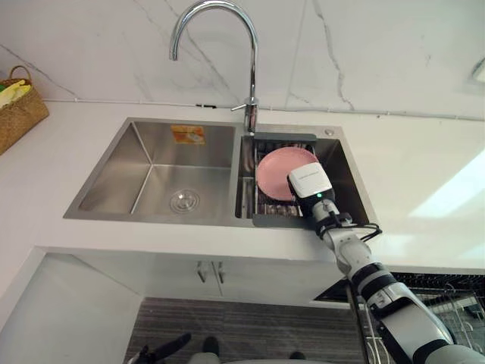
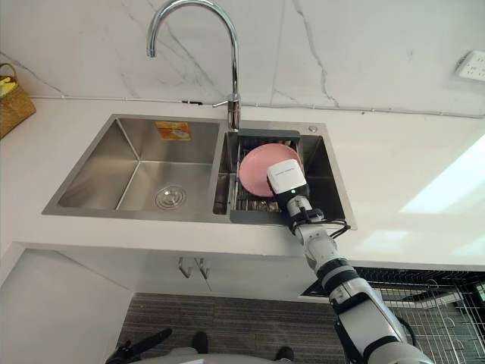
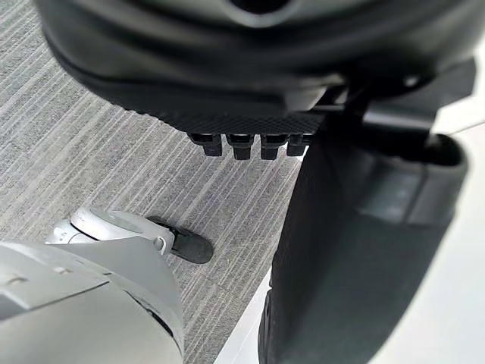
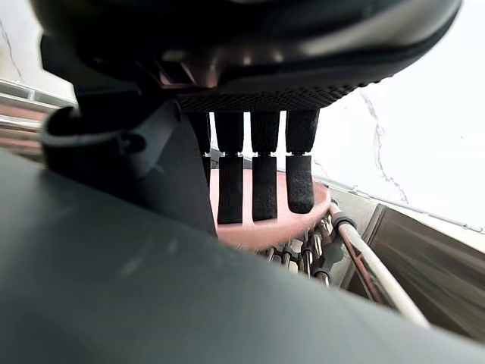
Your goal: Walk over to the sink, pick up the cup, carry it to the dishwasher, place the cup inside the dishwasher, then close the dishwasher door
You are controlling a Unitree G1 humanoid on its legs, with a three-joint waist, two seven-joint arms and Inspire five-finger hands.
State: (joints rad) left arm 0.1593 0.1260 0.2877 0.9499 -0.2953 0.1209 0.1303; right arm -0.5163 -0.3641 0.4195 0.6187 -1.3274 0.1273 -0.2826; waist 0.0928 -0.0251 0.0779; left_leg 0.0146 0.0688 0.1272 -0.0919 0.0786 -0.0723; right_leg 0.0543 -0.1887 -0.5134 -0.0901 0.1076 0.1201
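A pink round dish [image 1: 276,173] lies on a dark drain rack [image 1: 267,205] in the right basin of the steel sink [image 1: 151,163]. My right hand [image 4: 264,178] reaches into that basin from the lower right. Its fingers [image 4: 229,182] are straight and stretched out just above the dish's rim [image 4: 299,220], and I cannot tell whether they touch it. The white box on my wrist [image 1: 309,180] covers part of the dish from above. My left hand [image 3: 250,144] hangs low over grey carpet with its fingers spread open and nothing in them.
A tall curved tap [image 1: 250,76] stands behind the divider between the basins. A woven basket [image 1: 19,110] sits on the white counter at far left. A wire dishwasher rack [image 2: 432,299] shows below the counter at lower right. Marble wall behind.
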